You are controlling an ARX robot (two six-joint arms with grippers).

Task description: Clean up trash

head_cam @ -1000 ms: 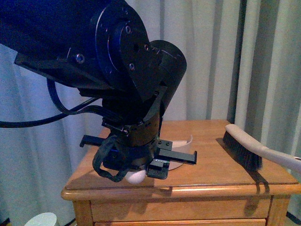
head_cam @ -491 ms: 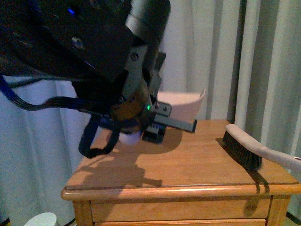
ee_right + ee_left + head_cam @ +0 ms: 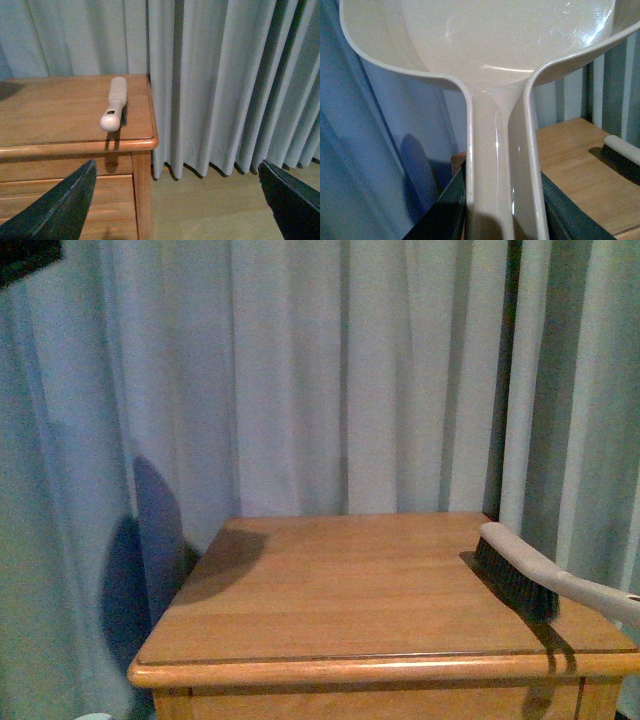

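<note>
My left gripper (image 3: 502,220) is shut on the handle of a cream plastic dustpan (image 3: 485,45), which fills the left wrist view, raised beside the wooden table (image 3: 580,165). In the front view only a dark bit of my left arm shows, at the top left corner. A hand brush (image 3: 525,575) with dark bristles and a pale handle lies on the table's (image 3: 350,590) right side; it also shows in the left wrist view (image 3: 622,155) and the right wrist view (image 3: 115,102). My right gripper (image 3: 177,200) is open and empty, low beside the table's corner, above the floor. No trash shows on the table top.
Grey curtains (image 3: 330,370) hang close behind and beside the table. The table has drawers (image 3: 60,200) in its front. A wooden floor (image 3: 215,210) lies to the right of the table. A small pale round object (image 3: 95,716) sits at the bottom left.
My left arm, with the dustpan, has lifted up off the table and almost left the front view. The brush has not moved.
</note>
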